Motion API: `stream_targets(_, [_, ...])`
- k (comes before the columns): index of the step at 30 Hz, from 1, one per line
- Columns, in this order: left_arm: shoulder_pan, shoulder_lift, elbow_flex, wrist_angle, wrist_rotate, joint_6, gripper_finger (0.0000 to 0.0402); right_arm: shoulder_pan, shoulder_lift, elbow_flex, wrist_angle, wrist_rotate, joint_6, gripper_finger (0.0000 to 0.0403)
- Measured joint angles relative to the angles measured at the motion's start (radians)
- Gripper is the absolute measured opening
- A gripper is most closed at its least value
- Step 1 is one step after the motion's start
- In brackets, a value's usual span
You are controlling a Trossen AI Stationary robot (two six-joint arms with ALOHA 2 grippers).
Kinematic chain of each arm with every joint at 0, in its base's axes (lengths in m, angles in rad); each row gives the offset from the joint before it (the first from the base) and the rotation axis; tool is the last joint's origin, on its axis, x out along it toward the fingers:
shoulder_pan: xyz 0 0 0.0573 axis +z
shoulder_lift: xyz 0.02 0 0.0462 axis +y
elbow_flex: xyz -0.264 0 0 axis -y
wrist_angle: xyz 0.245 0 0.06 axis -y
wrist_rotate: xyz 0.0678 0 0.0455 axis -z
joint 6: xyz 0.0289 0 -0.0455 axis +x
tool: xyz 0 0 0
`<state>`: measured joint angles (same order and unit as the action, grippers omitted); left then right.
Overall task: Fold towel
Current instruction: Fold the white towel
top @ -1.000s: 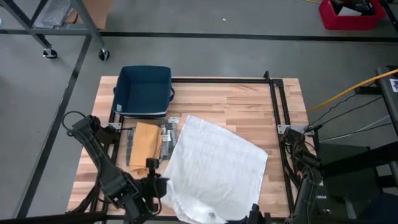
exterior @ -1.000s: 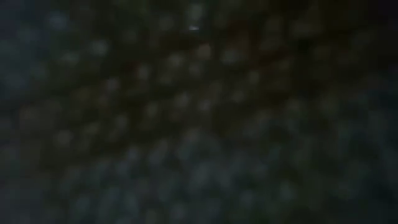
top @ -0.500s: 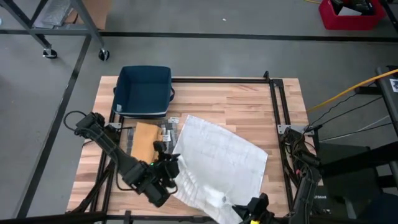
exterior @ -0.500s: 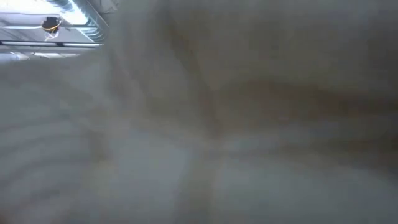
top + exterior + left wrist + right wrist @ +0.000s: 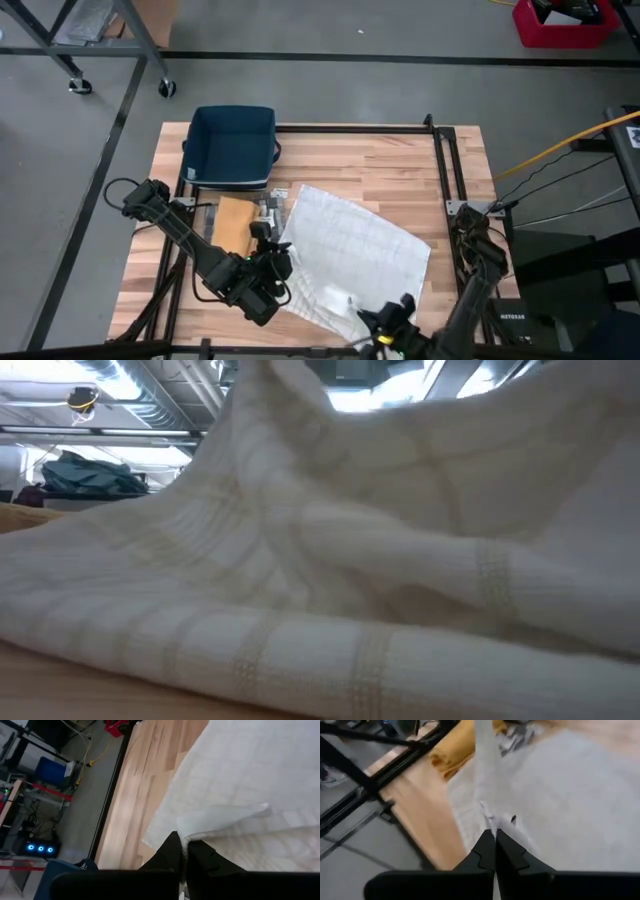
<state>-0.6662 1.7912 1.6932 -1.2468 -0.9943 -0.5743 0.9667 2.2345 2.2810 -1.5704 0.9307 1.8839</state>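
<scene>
A white towel with faint woven stripes lies spread at a slant on the wooden table. Its near end is raised off the wood, and in the low view it fills the picture as a towel with a lifted peak. My left gripper is shut on the towel's near-left edge. My right gripper is shut on its near corner, close to the table's near edge. My left gripper pinches a bunched corner of the towel's edge between its two fingers, slanting down from the table's left near side. The cloth rises slack from the table to the fingers. My right gripper pinches a narrow raised tip of the towel's near corner between its two shut fingers, slanting down from the near side. That tip stands lifted; the rest of the towel lies on the table beyond it.
A dark blue bin stands at the far left of the table. A mustard cloth and a grey folded cloth lie just left of the towel. A black frame rail runs along the far and right sides.
Both grippers, shut on the towel, have moved away from the table's near edge: the left toward the far right, the right toward the far side and into view. The towel's near end has been drawn back from the edge; its far part has stayed put.
</scene>
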Motion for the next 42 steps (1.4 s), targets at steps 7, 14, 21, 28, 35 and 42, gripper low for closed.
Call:
stream_targets(7, [0.000, 0.000, 0.000, 0.001, 0.000, 0.005, 0.0000, -0.109, -0.014, 0.000, -0.001, -0.022, -0.272, 0.0002])
stream_targets(14, [0.000, 0.000, 0.000, -0.002, 0.000, -0.001, 0.0000, -0.144, -0.100, -0.004, 0.000, -0.102, -0.432, 0.0007])
stream_targets(21, [0.013, 0.000, 0.000, -0.002, -0.008, 0.001, 0.0000, -0.129, -0.229, -0.141, -0.001, -0.077, -0.419, 0.0008])
stream_targets(28, [0.014, 0.000, 0.000, -0.002, -0.012, 0.000, 0.0000, -0.196, -0.307, -0.416, -0.001, -0.094, -0.346, 0.0009])
stream_targets(35, [0.014, 0.000, 0.000, -0.002, -0.012, 0.002, 0.0000, -0.228, -0.461, -0.713, 0.002, -0.157, -0.247, 0.0009])
stream_targets(42, [0.020, 0.000, 0.000, 0.002, -0.012, 0.032, 0.0000, -0.171, -0.737, -1.012, 0.184, -0.134, -0.207, 0.0006])
